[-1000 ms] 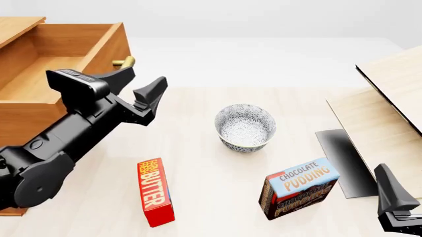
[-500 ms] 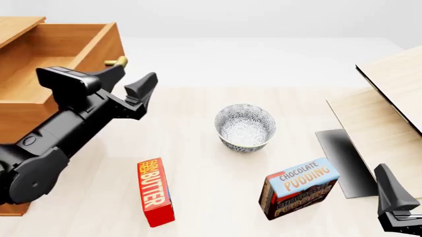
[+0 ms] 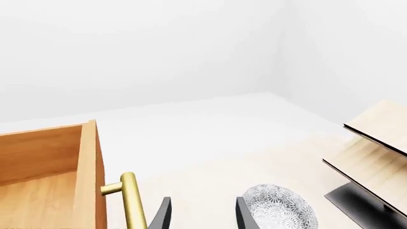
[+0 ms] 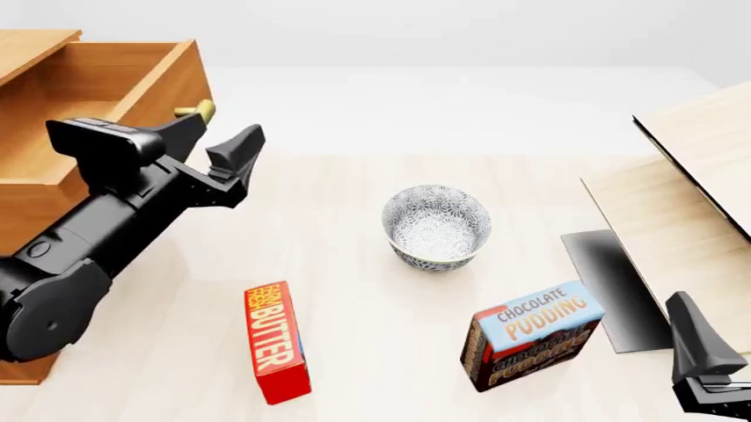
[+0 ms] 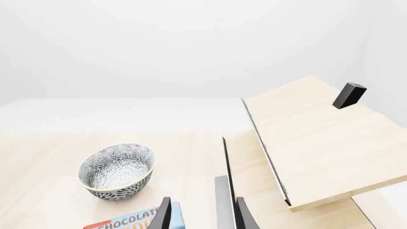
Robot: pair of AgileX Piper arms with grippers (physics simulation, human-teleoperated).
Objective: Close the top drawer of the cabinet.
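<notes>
The top drawer (image 4: 112,97) stands partly open from the orange-brown cabinet (image 4: 30,46) at the far left. Its brass bar handle (image 4: 195,112) sticks out from the drawer front. My left gripper (image 4: 217,142) is open and empty, with its fingers beside the handle, close against the drawer front. In the left wrist view the drawer front (image 3: 87,176) and the handle (image 3: 130,200) lie just beside the fingertips (image 3: 163,215). My right gripper (image 4: 704,352) is open and empty at the near right corner. The lower drawers are hidden.
A patterned bowl (image 4: 437,226) sits mid-table. A red butter box (image 4: 274,341) and a chocolate pudding box (image 4: 534,334) lie nearer me. Pale wood panels (image 4: 692,202) with a dark plate (image 4: 610,286) stand at the right, in front of my right gripper (image 5: 202,217).
My left gripper has moved left and away from me, and the drawer front with its handle has slid left with it, further into the cabinet. The right arm has not moved.
</notes>
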